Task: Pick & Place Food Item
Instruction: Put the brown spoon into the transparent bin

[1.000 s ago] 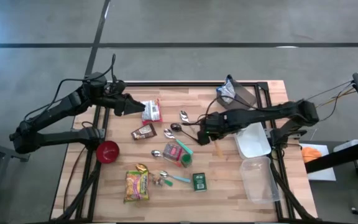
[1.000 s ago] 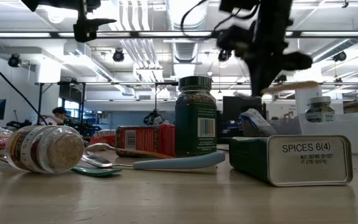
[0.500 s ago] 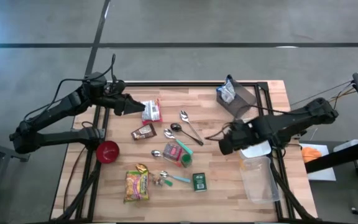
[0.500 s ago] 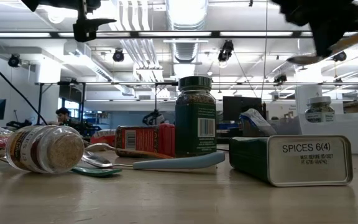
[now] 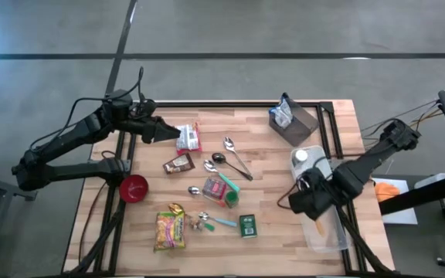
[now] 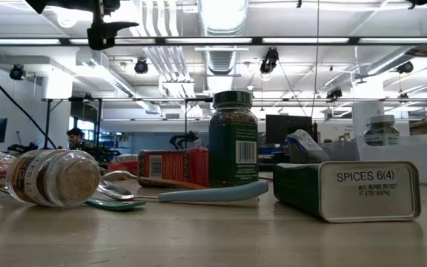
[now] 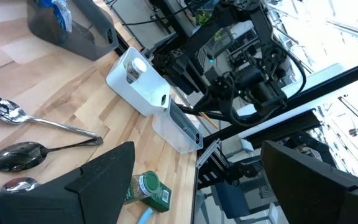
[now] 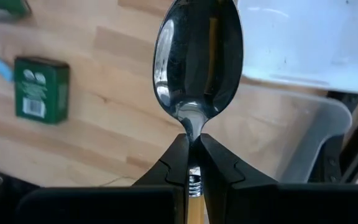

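My right gripper point(image 5: 313, 207) hangs over the table's right side, at the left rim of a clear bin point(image 5: 327, 232), and is shut on a spoon with a shiny bowl point(image 8: 197, 56) and a wooden handle point(image 5: 319, 228). A green spice tin point(image 5: 247, 225) lies flat on the table to its left. At the table's far left my left gripper point(image 5: 164, 131) stands open and holds nothing. It stops just short of a red-and-white packet point(image 5: 188, 137) that lies flat on the wood. My right gripper pinches the spoon's thin neck point(image 8: 193, 127), just behind the bowl, between its two fingertips point(image 8: 178, 155). The fingers come from above, pointing down, and lie across the spoon. The spoon is lifted clear of the table, and its wooden handle point(image 8: 194, 202) runs back under the gripper.
A white bin point(image 5: 319, 171) with a small jar point(image 5: 300, 157) in it lies beside the clear bin. Mid-table lie several spoons point(image 5: 234, 158), a brown packet point(image 5: 179, 163), a green-lidded jar point(image 5: 226, 193), a noodle packet point(image 5: 170, 229) and a red bowl point(image 5: 134, 188). A dark box point(image 5: 292, 117) stands far right.
My right gripper has swung from the table's middle toward the right and near edges and risen a little, turning about its own axis. It has carried the spoon clear of the table to the clear bin's rim. Its fingers have stayed shut.
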